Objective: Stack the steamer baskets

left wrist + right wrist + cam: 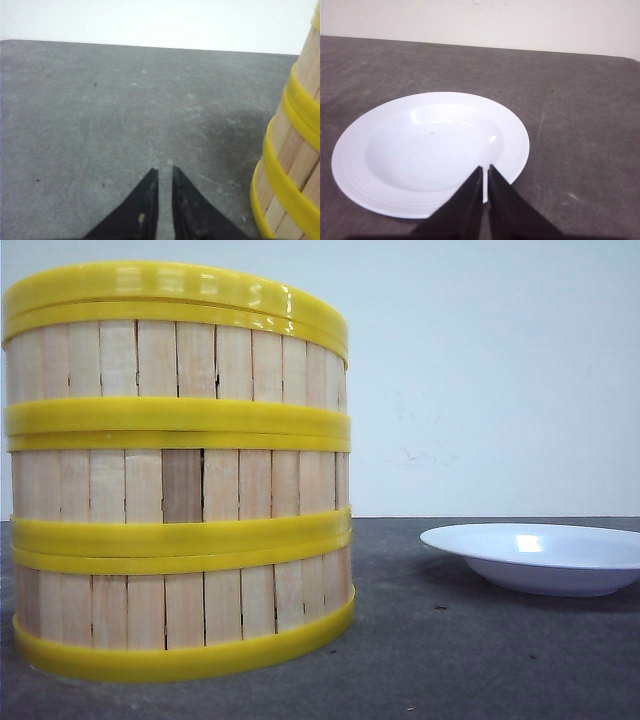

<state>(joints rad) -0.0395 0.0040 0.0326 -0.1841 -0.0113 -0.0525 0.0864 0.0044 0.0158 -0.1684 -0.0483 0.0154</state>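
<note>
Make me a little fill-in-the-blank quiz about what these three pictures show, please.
1. The round baskets of pale wooden slats with yellow rims are piled ___ high.
2. In the front view, the shallow white plate lies to the ___ of that pile.
3. The plate holds ___.
4. The right end effector hangs over the plate's near rim with its black fingers nearly ___.

Missing words: three; right; nothing; closed

Three steamer baskets (180, 475) stand stacked upright (pale slats, yellow rims).
</note>
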